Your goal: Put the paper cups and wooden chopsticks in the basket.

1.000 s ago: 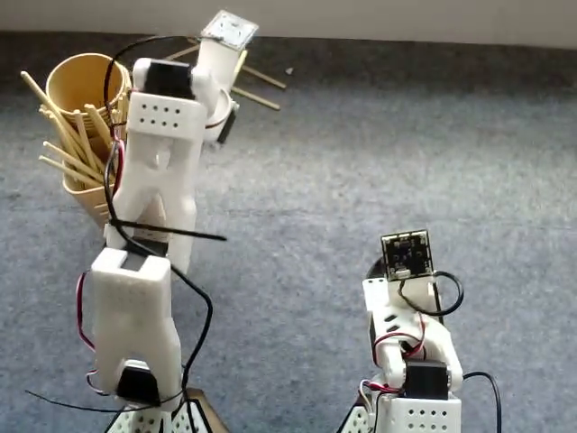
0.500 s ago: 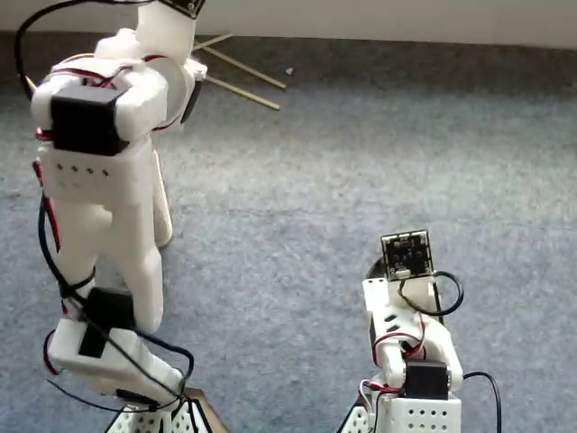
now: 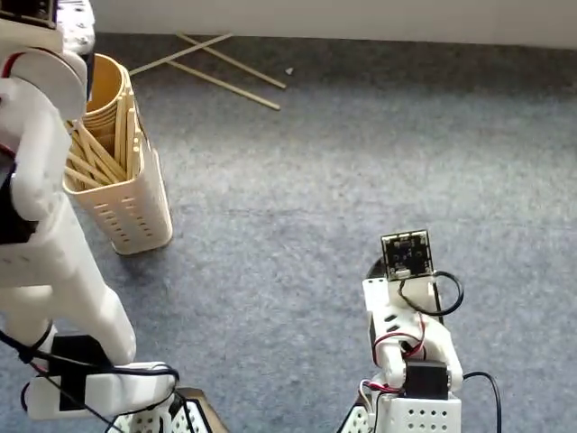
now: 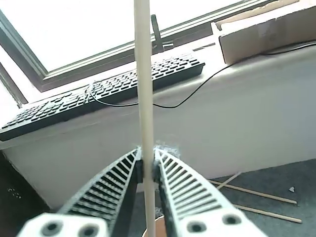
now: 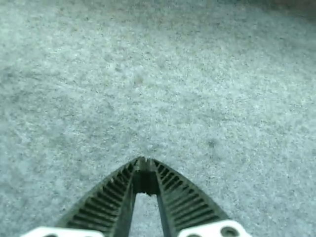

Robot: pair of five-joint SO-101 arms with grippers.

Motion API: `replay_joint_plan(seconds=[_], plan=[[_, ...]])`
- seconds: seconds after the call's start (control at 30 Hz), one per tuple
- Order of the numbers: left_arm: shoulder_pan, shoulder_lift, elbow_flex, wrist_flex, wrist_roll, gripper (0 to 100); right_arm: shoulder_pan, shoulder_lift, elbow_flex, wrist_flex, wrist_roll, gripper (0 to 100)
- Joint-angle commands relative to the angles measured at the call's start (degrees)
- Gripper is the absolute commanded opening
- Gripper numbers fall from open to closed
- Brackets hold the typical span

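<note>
Left arm (image 3: 41,162) has swung left, off the basket (image 3: 135,216); the left end effector (image 4: 147,157) is clamped on a chopstick (image 4: 143,74) that sticks out beyond its tips. The right end effector (image 5: 144,168) is together, over the tabletop (image 5: 207,74).

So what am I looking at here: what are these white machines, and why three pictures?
These are two small robot arms, the left arm and the right arm, each ending in a two-fingered gripper. One picture looks down from above; the others come from a camera on each wrist. On the grey mat stands a basket with paper cups and chopsticks inside; three loose chopsticks lie at the mat's far edge. The left gripper is shut on one chopstick. The right gripper is shut on nothing, over the mat.
</note>
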Motion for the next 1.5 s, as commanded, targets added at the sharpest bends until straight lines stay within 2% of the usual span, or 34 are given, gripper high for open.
replay_joint_plan(seconds=[0.0, 0.2, 0.43, 0.67, 0.8, 0.93, 1.07, 1.17, 1.3, 1.47], plan=[[-1.6, -1.1, -0.9, -1.6, 3.5, 0, 0.4, -0.9, 6.6, -1.5, -0.3, 2.0], [-1.4, -2.6, 1.5, -1.9, 5.7, 0, 0.4, -0.9, 6.6, -1.5, -0.3, 2.0], [1.6, -16.7, 1.3, 11.8, 5.5, 0, 0.3, -0.9, 6.6, -1.5, -0.2, 2.0], [1.0, -21.8, 16.9, 13.6, 5.5, 0, 0.3, -0.9, 6.6, -1.3, -0.2, 2.0], [1.1, -30.0, 27.7, 8.6, 5.8, 0, 0.3, -0.9, 6.6, -1.2, -0.2, 2.0], [1.2, -42.9, 44.4, 4.0, 5.6, 0, 0.3, -0.9, 6.5, -1.2, -0.1, 2.0], [0.7, -54.9, 64.9, -9.5, 5.1, 0, 0.3, -0.9, 6.5, -1.2, 1.2, 2.0], [0.7, -60.0, 75.9, -20.2, 3.2, 0, 0.3, -0.9, 6.6, -1.2, 2.8, 2.0], [-1.0, -59.2, 76.9, -25.5, 3.3, 0, 0.3, -0.9, 6.6, -1.2, 3.0, 2.0], [-1.4, -50.9, 76.7, -32.5, 4.6, 0, 0.3, -0.9, 6.7, -1.3, 3.0, 2.0]])
